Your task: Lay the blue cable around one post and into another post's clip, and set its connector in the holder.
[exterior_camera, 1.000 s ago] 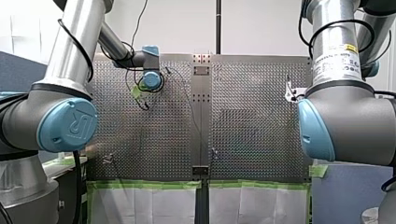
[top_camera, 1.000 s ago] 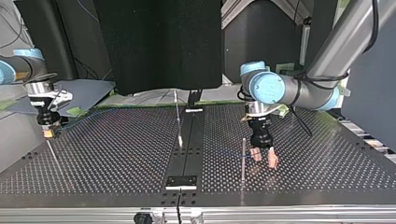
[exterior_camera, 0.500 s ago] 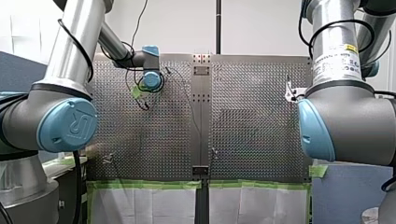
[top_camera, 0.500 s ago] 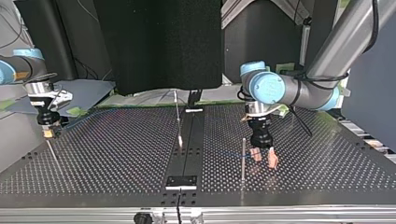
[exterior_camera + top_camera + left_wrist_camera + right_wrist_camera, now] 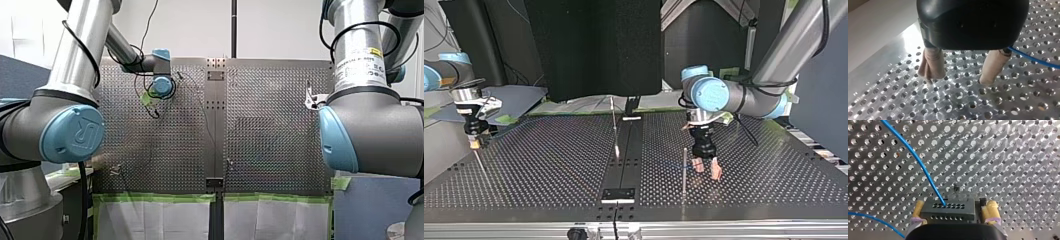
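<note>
The left tool (image 5: 956, 80) is seen spread wide, its two beige-padded fingers (image 5: 931, 63) pointed down at the perforated surface (image 5: 880, 100) with nothing held between them; whether the tips touch the metal cannot be told. A stretch of the blue cable (image 5: 1033, 58) is seen passing just beside one of these fingers, outside the gap. The right tool (image 5: 954, 205) is closed on the black connector (image 5: 948, 210), which is clamped on its two ends by the yellowish pads (image 5: 991, 212), its face with rows of small holes turned away from the tool. The cable is seen leaving that face and arcing away over the holes of the surface, and a second stretch of it is seen crossing under one side of the tool. In the top view, the dark centre strip (image 5: 624, 160) of the surface is taken as the landmark. The left tool is found at the right of the strip, just beside a thin upright post (image 5: 684, 170) that stands between tool and strip, and a faint line of cable is seen running from the strip side towards this post. The right tool is found far off at the left of the strip, near the surface's side edge, so the connector is held well apart from the strip. A second slim post (image 5: 614, 125) stands just beside the strip's left edge. A small black block (image 5: 619, 194) is seated on the strip's near end.
</note>
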Robot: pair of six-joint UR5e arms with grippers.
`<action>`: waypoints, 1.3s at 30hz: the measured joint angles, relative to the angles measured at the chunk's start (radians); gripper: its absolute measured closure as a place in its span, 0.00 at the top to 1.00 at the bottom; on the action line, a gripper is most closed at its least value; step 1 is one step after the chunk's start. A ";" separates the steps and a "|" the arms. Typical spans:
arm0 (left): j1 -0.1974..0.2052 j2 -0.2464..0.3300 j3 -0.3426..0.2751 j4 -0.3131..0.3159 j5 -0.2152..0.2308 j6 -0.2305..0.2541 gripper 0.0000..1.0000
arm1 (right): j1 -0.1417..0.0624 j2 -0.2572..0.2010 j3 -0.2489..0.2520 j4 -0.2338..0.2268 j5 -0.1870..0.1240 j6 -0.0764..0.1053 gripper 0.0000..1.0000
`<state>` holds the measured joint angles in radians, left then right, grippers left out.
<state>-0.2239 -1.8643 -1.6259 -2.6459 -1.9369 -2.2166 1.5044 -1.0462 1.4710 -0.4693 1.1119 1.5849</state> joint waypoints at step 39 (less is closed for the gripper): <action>-0.029 0.106 -0.070 -0.116 0.095 -0.186 1.00 | 0.000 0.000 0.000 0.000 0.000 0.000 1.00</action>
<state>-0.2532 -1.7582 -1.6963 -2.7624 -1.8420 -2.4030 1.5044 -1.0462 1.4710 -0.4694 1.1120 1.5848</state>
